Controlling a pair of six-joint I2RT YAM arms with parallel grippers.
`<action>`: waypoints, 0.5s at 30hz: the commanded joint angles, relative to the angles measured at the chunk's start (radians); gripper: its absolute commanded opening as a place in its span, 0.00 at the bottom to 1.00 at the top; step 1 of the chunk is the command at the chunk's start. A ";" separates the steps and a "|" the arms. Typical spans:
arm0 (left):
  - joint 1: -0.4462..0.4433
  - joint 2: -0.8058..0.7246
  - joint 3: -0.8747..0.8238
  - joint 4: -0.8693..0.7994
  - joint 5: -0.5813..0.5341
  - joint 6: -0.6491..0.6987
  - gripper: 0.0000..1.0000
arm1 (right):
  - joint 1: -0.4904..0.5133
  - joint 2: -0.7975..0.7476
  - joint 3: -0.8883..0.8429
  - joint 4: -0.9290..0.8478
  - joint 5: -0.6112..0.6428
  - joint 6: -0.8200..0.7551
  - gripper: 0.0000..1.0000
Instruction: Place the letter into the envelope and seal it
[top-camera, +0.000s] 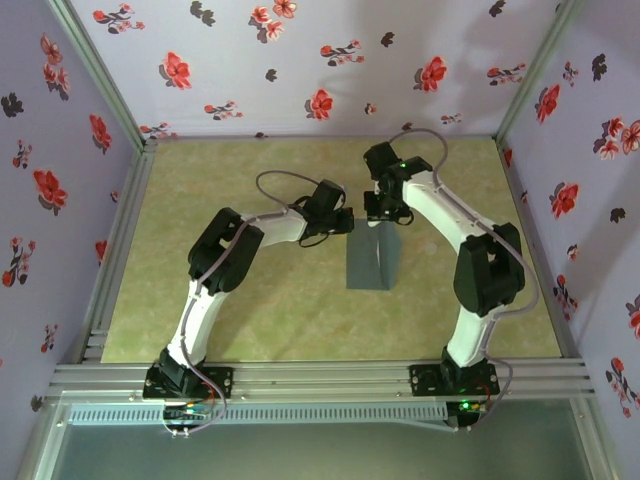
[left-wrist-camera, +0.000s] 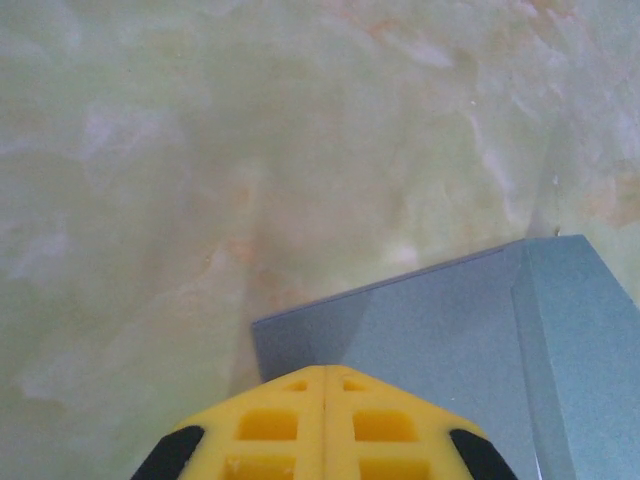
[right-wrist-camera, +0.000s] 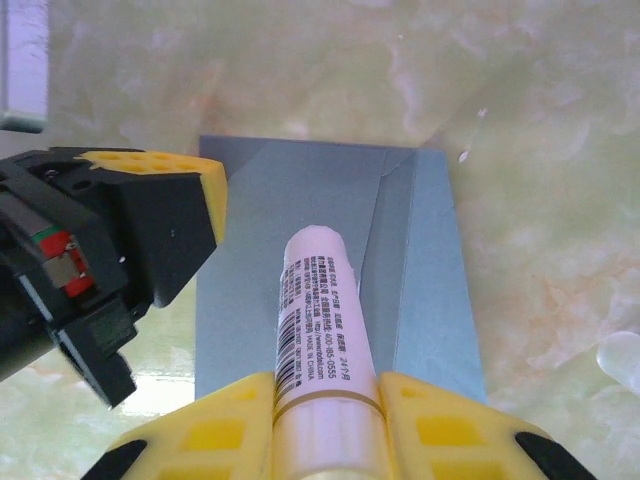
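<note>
Top external view has the envelope lying flat on the green marbled table, a bit right of centre and roughly midway between near and far, with its long side running near to far. It's plain slate grey. From the right wrist view you can see a crease running down its length on one side with a slanted edge at the end, so there's a lighter strip folded over there. At the envelope's far left corner sits the left gripper. The left wrist view shows its yellow fingers pressed tight together with nothing between them, tips right at the envelope's edge, and I can't tell if they actually touch the paper. Over the far end is the right gripper, clamped narrow around a white glue stick that points out along the middle of the envelope. The tip is over the grey paper, but touching or not, can't tell. The stick's label has a black barcode, a few lines of print too tiny to read, and a number that looks like 400-185-0555. Both arms crowd the far end, while the near half lies uncovered. A small translucent blob sits on the table off to one side, too blurry to name. Further out are purple walls with red flowers and an aluminium rail along the near edge.
</note>
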 joint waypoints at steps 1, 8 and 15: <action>-0.006 0.037 -0.055 -0.175 -0.061 -0.020 0.00 | -0.001 -0.039 -0.009 -0.048 -0.014 0.013 0.00; -0.006 0.033 -0.055 -0.188 -0.080 -0.036 0.00 | 0.059 -0.086 -0.087 -0.083 -0.011 0.026 0.00; -0.006 0.031 -0.050 -0.189 -0.080 -0.046 0.00 | 0.120 -0.105 -0.160 -0.086 -0.010 0.062 0.00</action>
